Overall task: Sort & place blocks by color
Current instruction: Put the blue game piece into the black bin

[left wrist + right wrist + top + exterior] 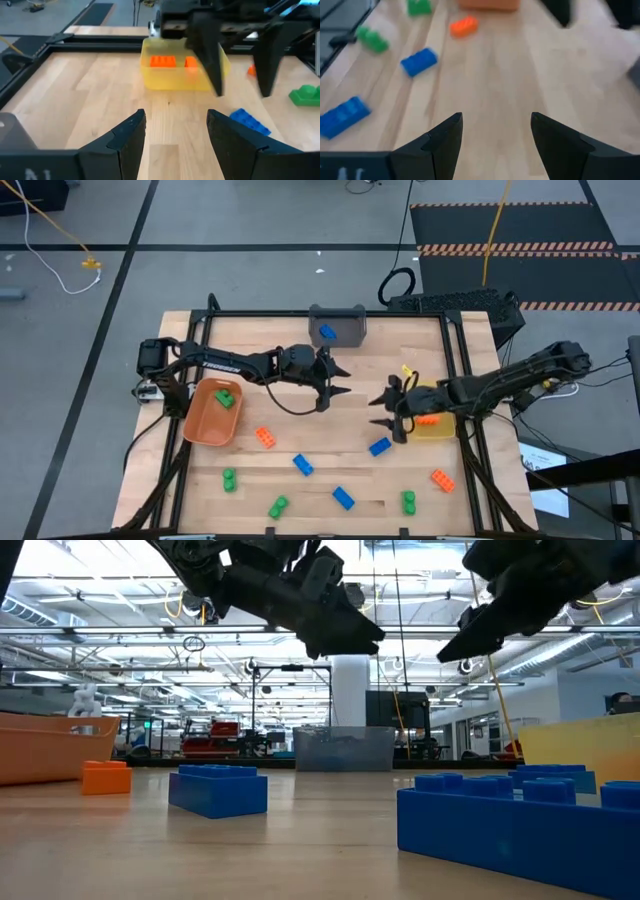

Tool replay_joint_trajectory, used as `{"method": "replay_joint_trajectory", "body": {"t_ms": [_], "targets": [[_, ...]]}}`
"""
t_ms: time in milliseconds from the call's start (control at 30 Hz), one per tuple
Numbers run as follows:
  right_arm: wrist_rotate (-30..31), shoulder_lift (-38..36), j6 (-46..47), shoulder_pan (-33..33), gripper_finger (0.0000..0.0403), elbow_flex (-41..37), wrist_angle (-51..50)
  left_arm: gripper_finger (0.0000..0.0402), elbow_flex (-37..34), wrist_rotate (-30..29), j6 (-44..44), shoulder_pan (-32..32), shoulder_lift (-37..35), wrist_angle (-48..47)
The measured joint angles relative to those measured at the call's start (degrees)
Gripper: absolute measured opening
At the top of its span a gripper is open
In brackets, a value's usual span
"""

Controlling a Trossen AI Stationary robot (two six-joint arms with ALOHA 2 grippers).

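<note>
Both grippers hover open and empty over the middle of the table. My left gripper (336, 381) (176, 134) faces my right gripper (386, 413) (496, 136), which stands just in front of the yellow bin (436, 426). Loose on the boards near them lie a blue block (380, 447) (250, 122) and an orange block (265, 437) (463, 26). Toward the near edge lie more blue blocks (302, 465) (343, 498), green blocks (229, 479) (278, 506) (408, 501) and an orange block (442, 479). In the low view both grippers hang at the top, left (340, 625) and right (490, 625).
The orange bin (205, 420) at the left holds a green block (226, 397). The grey bin (345, 320) at the far edge holds a blue block (326, 333). The yellow bin (175, 82) holds orange blocks (162, 61). A black frame (455, 360) runs round the table.
</note>
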Motion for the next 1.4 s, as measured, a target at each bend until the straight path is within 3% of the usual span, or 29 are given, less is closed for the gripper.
{"method": "replay_joint_trajectory", "body": {"t_ms": [367, 500, 900, 1400], "targets": [[-0.05, 14.41, 2.87, 5.92, 0.0227, 10.91, -19.41, 0.0209, 0.0, -0.07, 0.38, 0.35, 0.0, -2.51], [-3.31, 19.18, 5.06, 8.03, 0.0227, 12.56, -22.37, 0.0209, 0.0, -0.07, 0.47, 0.33, 0.0, -4.43], [-4.53, 19.42, 6.39, 12.21, 0.0227, 11.85, -26.39, 0.0209, 0.0, -0.09, 1.55, 0.33, 0.0, -5.42], [-4.35, 19.4, 6.01, 11.38, 0.0227, 4.21, -13.43, 0.0209, 0.0, -0.11, 1.53, 0.33, 0.0, -5.42]]}}
